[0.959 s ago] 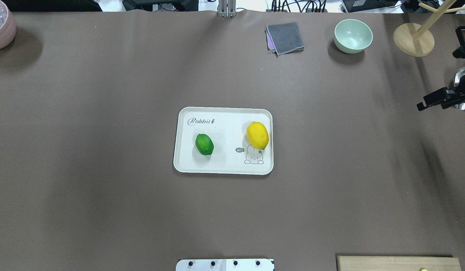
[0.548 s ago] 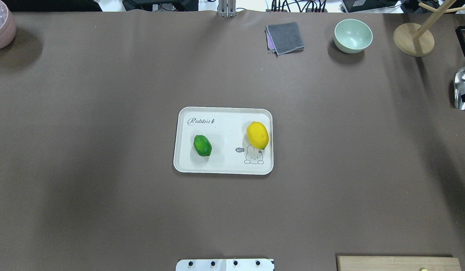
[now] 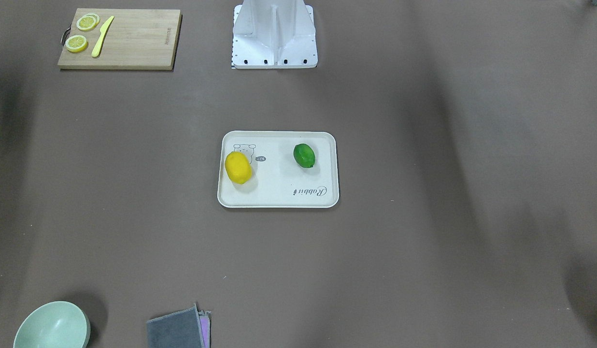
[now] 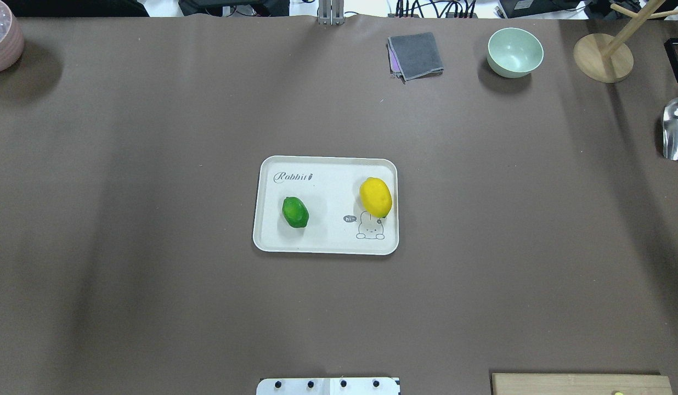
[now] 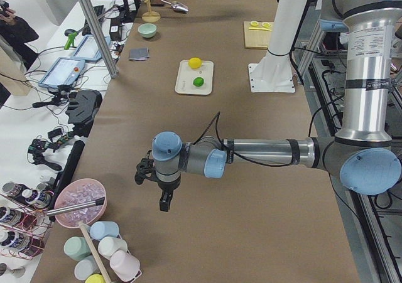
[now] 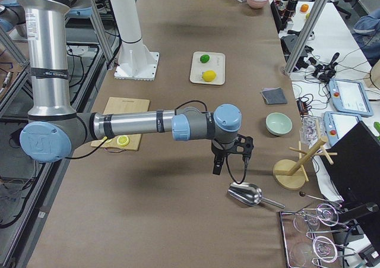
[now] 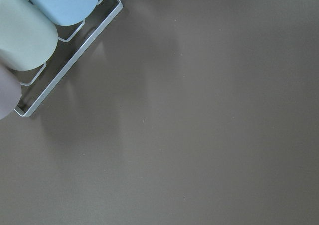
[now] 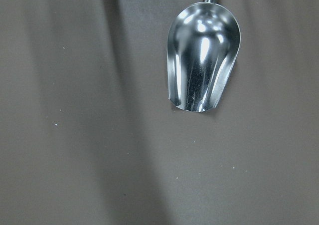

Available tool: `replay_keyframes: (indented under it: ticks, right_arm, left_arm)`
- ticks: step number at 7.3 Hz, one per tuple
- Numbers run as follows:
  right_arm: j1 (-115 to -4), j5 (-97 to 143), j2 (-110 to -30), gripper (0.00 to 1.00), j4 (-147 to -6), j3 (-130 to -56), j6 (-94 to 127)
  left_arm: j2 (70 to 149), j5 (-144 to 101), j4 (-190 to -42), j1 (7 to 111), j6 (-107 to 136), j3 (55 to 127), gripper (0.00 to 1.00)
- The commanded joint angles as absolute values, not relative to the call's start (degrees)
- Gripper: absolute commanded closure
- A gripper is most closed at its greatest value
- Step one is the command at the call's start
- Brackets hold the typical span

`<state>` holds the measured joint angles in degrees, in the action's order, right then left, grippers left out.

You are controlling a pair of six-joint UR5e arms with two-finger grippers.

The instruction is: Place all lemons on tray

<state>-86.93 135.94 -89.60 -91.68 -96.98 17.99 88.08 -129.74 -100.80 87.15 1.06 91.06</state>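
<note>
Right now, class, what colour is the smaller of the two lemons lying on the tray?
The smaller lemon is bright green, clearest in the overhead exterior view.

Even, soft light; broad faint shadows; glare on the metal scoop [image 8: 202,60].

We found the brown-covered table [image 4: 152,164] carrying the tray [image 4: 328,241] at its middle and the robot's white base plate [image 3: 274,55] at the robot's edge. Along the far edge we saw a folded grey cloth [image 4: 416,56], a mint-green bowl [image 4: 515,52], a round-footed wooden stand [image 4: 602,57] and, well apart at the left corner, a pink bowl [image 4: 1,44]. A metal scoop [image 4: 676,131] lay at the right end, and a wooden cutting board [image 3: 134,43] lay near the base plate.
</note>
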Motion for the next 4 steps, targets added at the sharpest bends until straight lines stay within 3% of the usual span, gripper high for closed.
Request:
replay_keyframes:
  ticks: [1, 4]
  right_arm:
    - [-87.45, 136.14, -89.65, 0.0, -94.66, -98.26, 17.4]
    - [-87.89, 136.05, -90.44, 0.0, -94.75, -99.14, 17.31]
  left_arm:
    - [87.89, -130.51, -100.2, 87.19, 1.14, 92.45, 0.02]
    - [87.19, -134.83, -95.54, 87.45, 1.32, 95.54, 0.02]
